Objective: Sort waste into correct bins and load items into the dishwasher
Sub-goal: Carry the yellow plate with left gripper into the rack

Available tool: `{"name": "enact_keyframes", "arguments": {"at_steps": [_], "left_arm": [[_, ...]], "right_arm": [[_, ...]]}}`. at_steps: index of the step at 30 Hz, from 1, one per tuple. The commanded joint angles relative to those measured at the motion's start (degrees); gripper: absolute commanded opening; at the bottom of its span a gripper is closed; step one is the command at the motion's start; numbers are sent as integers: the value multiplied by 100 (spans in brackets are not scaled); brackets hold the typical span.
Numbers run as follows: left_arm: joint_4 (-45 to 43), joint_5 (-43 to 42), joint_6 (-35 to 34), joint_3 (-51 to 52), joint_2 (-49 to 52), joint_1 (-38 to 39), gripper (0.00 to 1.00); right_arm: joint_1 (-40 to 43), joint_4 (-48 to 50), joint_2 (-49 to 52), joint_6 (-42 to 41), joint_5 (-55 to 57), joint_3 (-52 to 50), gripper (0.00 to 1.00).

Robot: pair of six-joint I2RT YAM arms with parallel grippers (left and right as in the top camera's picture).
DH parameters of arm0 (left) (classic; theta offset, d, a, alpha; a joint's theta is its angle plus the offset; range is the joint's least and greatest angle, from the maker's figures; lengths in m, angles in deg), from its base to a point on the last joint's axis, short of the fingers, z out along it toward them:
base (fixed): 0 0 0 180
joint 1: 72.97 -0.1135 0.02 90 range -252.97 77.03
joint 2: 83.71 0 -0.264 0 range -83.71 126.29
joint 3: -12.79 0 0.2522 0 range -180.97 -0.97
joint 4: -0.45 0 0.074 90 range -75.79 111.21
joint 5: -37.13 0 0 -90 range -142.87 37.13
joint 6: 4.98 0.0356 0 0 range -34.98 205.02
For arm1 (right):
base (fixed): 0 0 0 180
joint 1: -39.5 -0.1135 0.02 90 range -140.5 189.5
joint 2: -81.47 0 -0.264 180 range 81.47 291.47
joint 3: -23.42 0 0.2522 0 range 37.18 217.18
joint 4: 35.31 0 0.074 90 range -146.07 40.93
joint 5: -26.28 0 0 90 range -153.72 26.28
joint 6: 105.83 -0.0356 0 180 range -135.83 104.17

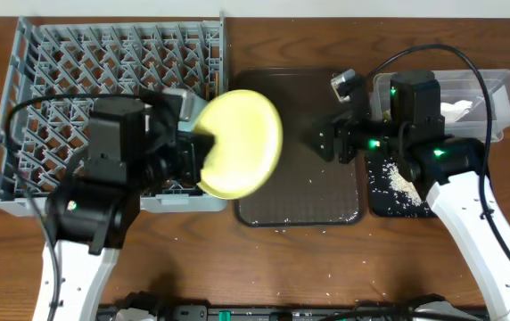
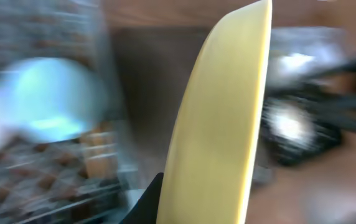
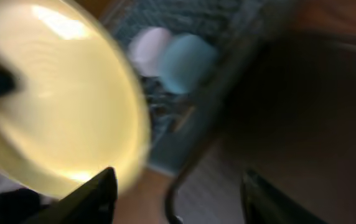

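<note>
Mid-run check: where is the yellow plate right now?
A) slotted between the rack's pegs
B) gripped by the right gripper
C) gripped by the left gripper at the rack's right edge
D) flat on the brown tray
C: the left gripper pinches the yellow plate by its rim at the dish rack's right edge, while the right gripper is open and empty.

Dish rack (image 1: 77,53) left, serving tray (image 1: 317,192) centre, plate (image 1: 242,143) over their boundary, tub (image 1: 491,89) far right.

blocked: plate (image 1: 242,143) overhanging rack (image 1: 32,107) right wall | open: brown tray (image 1: 326,192) middle — between plate and right claw (image 1: 316,143)
</note>
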Motion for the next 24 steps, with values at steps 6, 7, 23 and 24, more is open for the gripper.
{"name": "enact_keyframes", "arguments": {"at_steps": [6, 7, 23, 24], "left_arm": [[-490, 5775, 1270, -234, -817, -13, 7], [-730, 6179, 1593, -234, -767, -13, 7], [-2031, 6343, 3281, -234, 1731, -876, 8], [-2140, 6343, 3279, -234, 1867, -927, 8]], "right_arm": [[262, -170, -72, -103, 1368, 39, 69], [262, -170, -72, -103, 1447, 39, 69], [256, -391, -72, -103, 1445, 39, 71], [256, -413, -72, -103, 1445, 37, 70]]}}
